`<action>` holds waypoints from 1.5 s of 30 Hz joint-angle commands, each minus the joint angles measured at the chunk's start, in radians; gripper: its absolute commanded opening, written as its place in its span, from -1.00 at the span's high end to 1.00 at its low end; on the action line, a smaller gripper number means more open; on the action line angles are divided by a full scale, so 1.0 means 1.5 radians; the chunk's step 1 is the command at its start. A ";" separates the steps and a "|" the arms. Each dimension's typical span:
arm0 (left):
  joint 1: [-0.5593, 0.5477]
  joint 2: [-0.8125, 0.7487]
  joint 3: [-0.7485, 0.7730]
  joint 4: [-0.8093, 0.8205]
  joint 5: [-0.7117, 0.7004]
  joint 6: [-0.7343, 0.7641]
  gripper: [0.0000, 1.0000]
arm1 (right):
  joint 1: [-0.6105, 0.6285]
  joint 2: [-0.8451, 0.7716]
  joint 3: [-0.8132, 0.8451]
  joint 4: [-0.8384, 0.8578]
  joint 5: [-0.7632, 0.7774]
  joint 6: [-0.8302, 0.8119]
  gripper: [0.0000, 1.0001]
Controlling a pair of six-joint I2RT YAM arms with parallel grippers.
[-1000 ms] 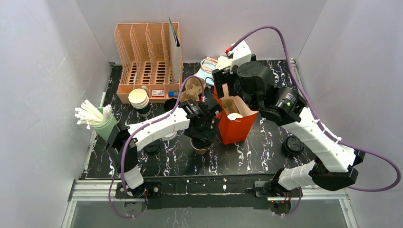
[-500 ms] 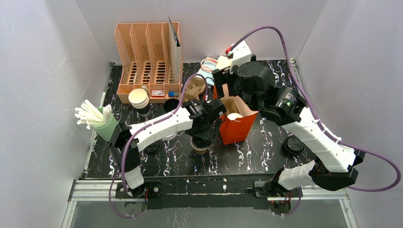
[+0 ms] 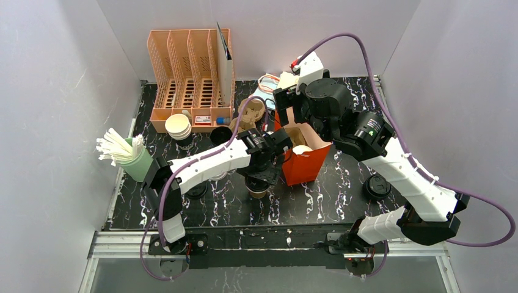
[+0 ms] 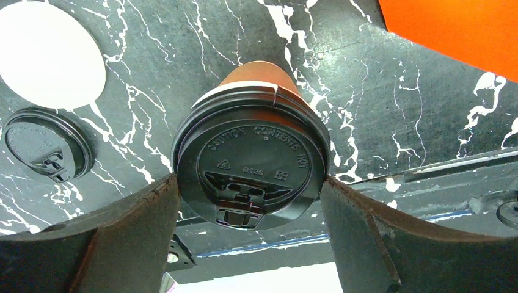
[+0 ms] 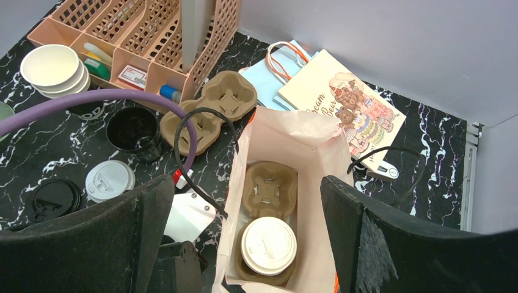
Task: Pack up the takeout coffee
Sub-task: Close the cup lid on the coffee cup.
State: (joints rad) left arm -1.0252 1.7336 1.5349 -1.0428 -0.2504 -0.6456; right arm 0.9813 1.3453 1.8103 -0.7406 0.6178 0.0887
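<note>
The takeout coffee (image 4: pixel 259 79) is a brown kraft cup with a black lid (image 4: pixel 250 165), standing on the black marble table (image 4: pixel 379 110). It also shows in the top view (image 3: pixel 257 191), just left of the red paper bag (image 3: pixel 303 166). My left gripper (image 4: pixel 249 180) is open directly above it, one finger on each side of the lid rim. My right gripper (image 5: pixel 247 183) is open above the bag's mouth (image 5: pixel 275 131). Inside the bag a cardboard carrier (image 5: pixel 270 183) holds a white-lidded cup (image 5: pixel 269 245), with its far slot empty.
A second cardboard carrier (image 5: pixel 211 110) and an open black cup (image 5: pixel 133 129) lie to the left of the bag. Loose black lids (image 4: pixel 49 151) and a white lid (image 5: pixel 109 180) lie on the table. A peach organizer (image 3: pixel 189 73), white bowls (image 3: pixel 178 125), a straw cup (image 3: pixel 125 155) and flat bags (image 5: pixel 336 101) ring the area.
My left wrist has shifted slightly right and back over the lidded cup. The cup has stayed in place and the right arm has not moved.
</note>
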 commanded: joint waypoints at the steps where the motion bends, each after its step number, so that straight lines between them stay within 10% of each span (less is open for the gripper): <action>1: -0.004 0.000 -0.006 -0.015 -0.017 -0.002 -0.61 | -0.003 -0.013 0.022 0.012 0.001 -0.005 -0.96; 45: -0.003 -0.019 -0.109 0.069 0.002 -0.001 -0.60 | -0.007 -0.003 0.034 -0.040 -0.028 0.026 -0.96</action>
State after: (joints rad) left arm -1.0252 1.7164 1.4357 -0.9611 -0.2436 -0.6449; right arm 0.9752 1.3457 1.8126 -0.7742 0.5926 0.1013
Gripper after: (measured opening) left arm 0.807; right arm 0.982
